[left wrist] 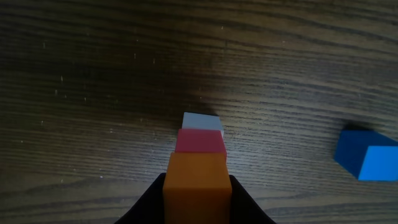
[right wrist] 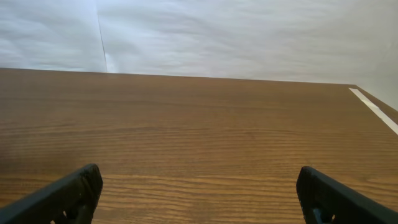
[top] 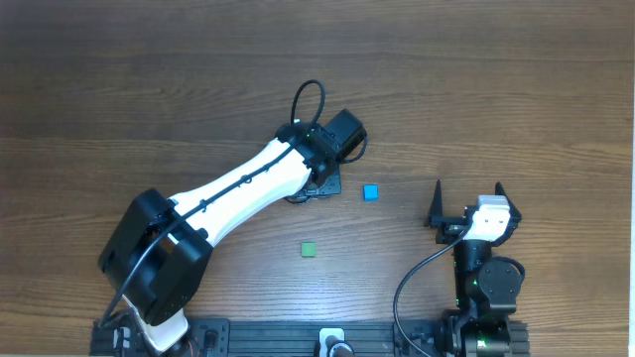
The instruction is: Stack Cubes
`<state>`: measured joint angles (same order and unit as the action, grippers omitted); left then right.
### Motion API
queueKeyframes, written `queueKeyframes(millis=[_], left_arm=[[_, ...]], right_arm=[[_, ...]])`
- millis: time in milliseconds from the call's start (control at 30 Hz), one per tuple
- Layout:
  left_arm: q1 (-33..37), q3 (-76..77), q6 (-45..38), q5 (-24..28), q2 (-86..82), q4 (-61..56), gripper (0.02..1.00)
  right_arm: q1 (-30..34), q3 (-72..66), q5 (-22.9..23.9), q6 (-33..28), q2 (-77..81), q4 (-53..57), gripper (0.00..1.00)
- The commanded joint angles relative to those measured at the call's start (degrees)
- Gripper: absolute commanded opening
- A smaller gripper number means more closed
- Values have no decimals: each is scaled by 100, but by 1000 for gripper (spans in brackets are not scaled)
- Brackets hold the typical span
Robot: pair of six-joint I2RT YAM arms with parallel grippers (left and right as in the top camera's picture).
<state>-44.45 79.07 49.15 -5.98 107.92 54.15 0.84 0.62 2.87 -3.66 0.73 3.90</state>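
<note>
Well, the left gripper [left wrist: 197,202] had its jaws pinched on a square orange cube [left wrist: 196,177] topping a straight-up tower of red cube [left wrist: 200,141] and white cube [left wrist: 202,121] on the streaky wood table [top: 149,79], with the blue cube [top: 370,191] at its 3 o'clock, the green cube [top: 309,250] at 6, and the right gripper [top: 467,188] with jaws wide apart.

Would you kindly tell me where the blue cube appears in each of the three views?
Top view: blue cube right of centre, just right of the left gripper.
Left wrist view: blue cube at the picture's right edge.
Right wrist view: not in it.
Shared landmark: the left gripper, holding the orange cube.
</note>
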Motion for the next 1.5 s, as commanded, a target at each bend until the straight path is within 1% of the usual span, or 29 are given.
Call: queueKeyframes(millis=[33,167,267,567,633,733,867,933,1000,1133,1267,1367,1500], left_arm=[[13,15,83,35,74,-13,207],[13,15,83,35,74,-15,286],[13,15,83,35,74,-13,327],[13,15,83,33,74,-13,417],[13,15,85,9,74,-20,476],[52,15,85,-162,42,-214,658],[295,15,81,-540,-129,-713,790],[538,17,2,-763,-275,-994,864],[802,17,-208,-826,-402,-1250,884],[1556,15,-590,-780,-719,-1759,912],[2234,9,-999,-782,-1141,-2033,912],[2892,-118,-1340,-778,-1864,-2369,904],[3303,-415,-1628,-664,-2627,-2719,895]], right_arm=[[28,-33,-48,-26,-46,17,991],[31,-33,-48,-26,-46,20,991],[28,-33,-48,-26,-46,20,991],[28,-33,-48,-26,-46,20,991],[28,-33,-48,-26,-46,17,993],[31,-33,-48,-26,-46,17,993],[28,-33,-48,-26,-46,17,991],[31,-33,-48,-26,-46,17,993],[28,-33,-48,-26,-46,20,991],[28,-33,-48,-26,-46,20,991],[28,-33,-48,-26,-46,20,991],[31,-33,-48,-26,-46,20,991],[28,-33,-48,-26,-46,17,991]])
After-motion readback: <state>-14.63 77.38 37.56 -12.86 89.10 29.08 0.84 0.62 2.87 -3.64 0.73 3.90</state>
